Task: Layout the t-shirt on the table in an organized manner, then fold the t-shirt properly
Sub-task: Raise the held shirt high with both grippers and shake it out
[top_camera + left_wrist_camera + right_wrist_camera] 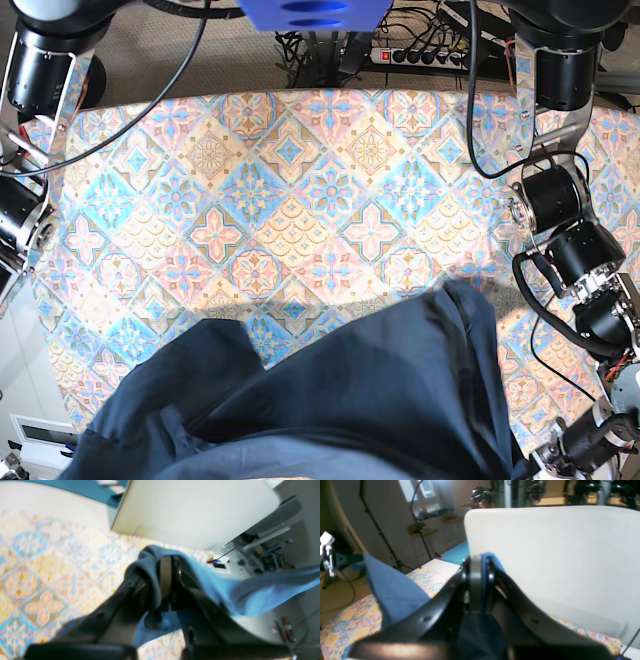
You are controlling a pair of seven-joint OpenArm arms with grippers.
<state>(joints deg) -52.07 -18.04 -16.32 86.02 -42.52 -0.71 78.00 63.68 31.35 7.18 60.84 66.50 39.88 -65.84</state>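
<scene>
Base view: the t-shirt (340,400) is held bunched and lifted above the near edge of the bench (300,200), not yet laid out.

In both wrist views the cloth is seen clamped: the left pincer (166,580) is closed on a fold of the fabric, and the right pincer (480,585) is closed on another edge. The garment is stretched between the two, its long axis running across from arm to arm, so neither arm is nearer. The grips themselves are hidden in the base view, where only the draped mass is shown; the open patterned surface beyond, where the shirt could be spread, is best shown there.
</scene>
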